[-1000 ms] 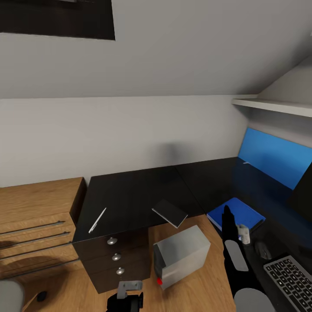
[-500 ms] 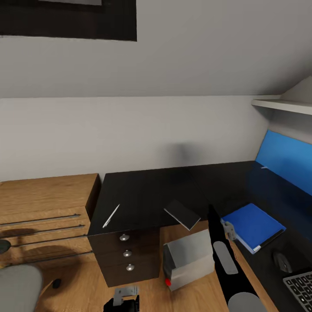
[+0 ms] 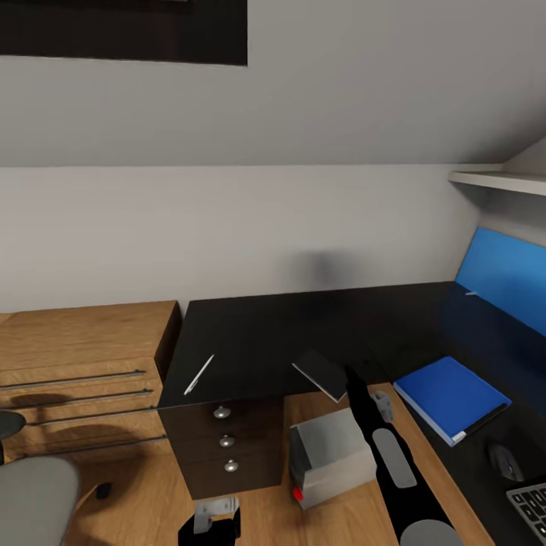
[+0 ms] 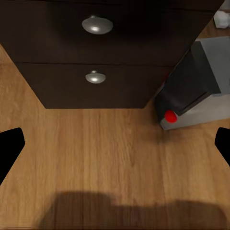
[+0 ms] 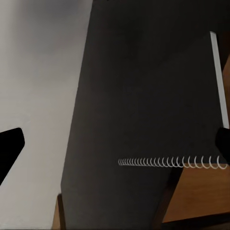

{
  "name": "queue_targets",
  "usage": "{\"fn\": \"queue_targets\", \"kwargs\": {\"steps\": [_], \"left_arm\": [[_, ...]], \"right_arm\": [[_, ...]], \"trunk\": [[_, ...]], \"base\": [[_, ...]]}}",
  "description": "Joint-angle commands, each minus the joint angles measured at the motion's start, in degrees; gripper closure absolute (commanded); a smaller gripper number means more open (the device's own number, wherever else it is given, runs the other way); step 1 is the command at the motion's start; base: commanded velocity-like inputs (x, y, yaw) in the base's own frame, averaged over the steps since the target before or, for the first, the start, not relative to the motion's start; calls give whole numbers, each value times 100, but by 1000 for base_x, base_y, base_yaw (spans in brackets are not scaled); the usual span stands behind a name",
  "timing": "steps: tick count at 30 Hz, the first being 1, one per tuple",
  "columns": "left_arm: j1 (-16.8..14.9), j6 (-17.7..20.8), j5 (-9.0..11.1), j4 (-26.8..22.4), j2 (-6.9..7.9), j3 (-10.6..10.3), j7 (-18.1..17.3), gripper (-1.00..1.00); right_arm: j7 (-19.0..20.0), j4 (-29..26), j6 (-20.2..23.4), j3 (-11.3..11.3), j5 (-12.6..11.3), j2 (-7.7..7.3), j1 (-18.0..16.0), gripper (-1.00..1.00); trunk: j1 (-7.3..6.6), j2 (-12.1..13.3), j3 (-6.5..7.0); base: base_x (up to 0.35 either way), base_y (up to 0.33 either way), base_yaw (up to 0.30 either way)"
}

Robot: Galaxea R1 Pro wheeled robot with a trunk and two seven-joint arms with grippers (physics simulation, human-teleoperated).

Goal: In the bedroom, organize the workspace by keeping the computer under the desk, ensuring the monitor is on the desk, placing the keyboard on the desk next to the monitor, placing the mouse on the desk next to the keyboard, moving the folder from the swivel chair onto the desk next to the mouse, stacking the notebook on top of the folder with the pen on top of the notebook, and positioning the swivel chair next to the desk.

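Observation:
On the glossy black desk [image 3: 258, 334] lie the thin white pen [image 3: 199, 374], the dark notebook [image 3: 321, 373] overhanging the inner edge, the blue folder [image 3: 453, 397], the mouse [image 3: 503, 461] and a corner of the keyboard [image 3: 531, 506]. The grey computer [image 3: 330, 455] stands on the floor under the desk's inner corner. My right gripper [image 3: 353, 377] hovers open just beside the notebook [image 5: 167, 110], whose spiral binding faces it. My left gripper [image 4: 115, 148] hangs open low over the floor before the drawers [image 4: 96, 52] and the computer [image 4: 191, 91]. The swivel chair's seat [image 3: 30, 500] is at bottom left. The monitor is out of view.
A light wooden dresser [image 3: 76, 356] stands against the desk's left end. A blue wall panel [image 3: 504, 277] and a white shelf [image 3: 497, 180] are at the right, under sloped grey walls. Wood floor [image 4: 115, 158] lies in front of the drawer unit.
The camera has turned left, so everything has slid right in the picture. My right arm has swung from over the folder to beside the notebook. The left gripper has barely moved.

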Motion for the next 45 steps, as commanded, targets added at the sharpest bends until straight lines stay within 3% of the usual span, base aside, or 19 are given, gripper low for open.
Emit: {"fn": "queue_targets", "kwargs": {"steps": [1,33,45], "left_arm": [[0,23,53,1,3,-15,40,-100],[0,10,53,88,-4,-15,47,-100],[0,9,53,89,-4,-13,47,-100]], "right_arm": [[49,-5,51,-30,-51,6,0,-100],[126,18,101,-62,-52,-29,24,-100],[131,321,103,-71,-57,-24,24,-100]], "trunk": [[23,-45,-23],[726,-1329,-598],[990,-1810,-813]], "base": [[0,0,1],[0,0,0],[0,0,0]]}}
